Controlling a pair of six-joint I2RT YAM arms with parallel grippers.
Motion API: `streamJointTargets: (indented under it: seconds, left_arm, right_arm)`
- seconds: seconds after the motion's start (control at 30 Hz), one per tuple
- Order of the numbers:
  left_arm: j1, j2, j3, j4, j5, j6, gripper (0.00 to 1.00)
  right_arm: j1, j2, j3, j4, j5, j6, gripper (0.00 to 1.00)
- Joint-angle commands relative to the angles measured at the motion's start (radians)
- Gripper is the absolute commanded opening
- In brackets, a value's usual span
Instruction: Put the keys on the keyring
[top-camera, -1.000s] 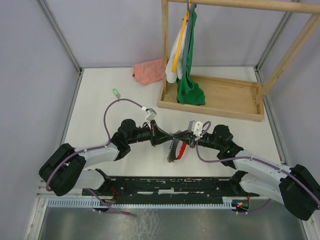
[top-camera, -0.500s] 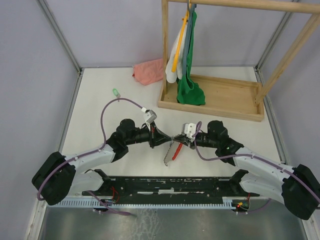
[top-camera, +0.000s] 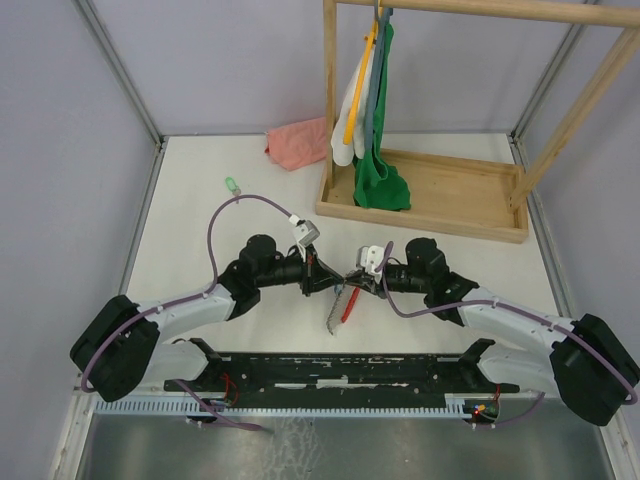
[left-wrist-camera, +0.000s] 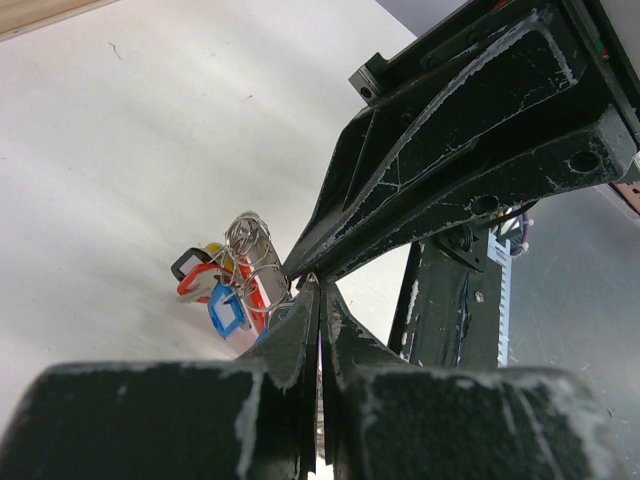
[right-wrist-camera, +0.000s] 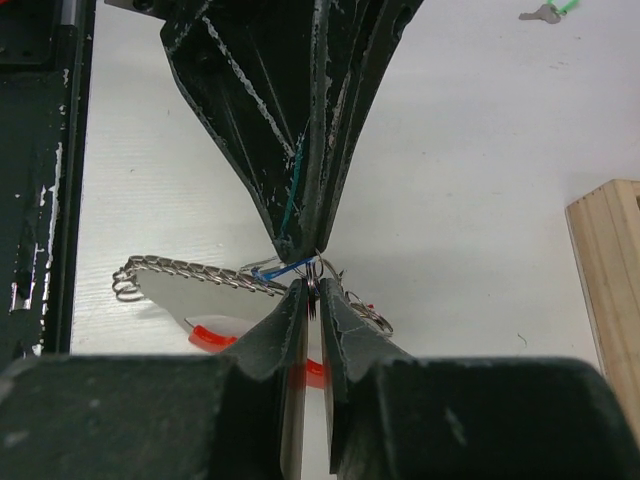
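Two gripper tips meet nose to nose above the white table (top-camera: 450, 270), and each camera tells you a different part of it. From the top view you get the layout. The left gripper (top-camera: 336, 279) and the right gripper (top-camera: 351, 280) touch tip to tip. The small metal keyring (top-camera: 333, 312), with its silvery chain-like strip and red strap loop, hangs just below that meeting point. This wide view also places the silver key with the light green oval head (top-camera: 232, 186), lying alone on the table well apart, toward the far left. The crumpled pink cloth (top-camera: 298, 143) and the wooden rack tray (top-camera: 450, 200) sit farther back.

What the top view hides from you is the jaws. Your left wrist camera shows the left jaws pressed flat together with no gap. The coiled wire of the keyring and the silver key with the blue oval head (left-wrist-camera: 225, 312) are bunched just beside their tip. Your right wrist camera shows the right jaws parted by a thin slit, with the ring's wire sitting at the slit's very end. It also shows the left jaws closed on the bunch from the opposite side. Whether the left pinches wire or blue key, you cannot tell.
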Motion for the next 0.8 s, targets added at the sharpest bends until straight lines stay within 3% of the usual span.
streamJointTargets:
  seconds: [0.0,0.2,0.37,0.77]
  left_arm:
    - [-0.004,0.002,0.051,0.063,0.050,0.034,0.03]
    - [-0.004,-0.009,0.054,0.047,0.052,0.043,0.03]
    - [-0.003,-0.025,0.053,0.009,0.024,0.057,0.03]
    - [0.048,-0.050,0.014,-0.114,-0.098,0.035,0.03]
  right_arm:
    - [0.000,0.022,0.048,0.023,-0.010,-0.011,0.17]
    - [0.000,0.033,0.058,0.003,-0.013,-0.023,0.17]
    - [0.002,0.025,0.066,-0.041,-0.008,-0.044,0.01]
    - [-0.003,-0.141,-0.003,0.122,-0.003,0.047,0.01]
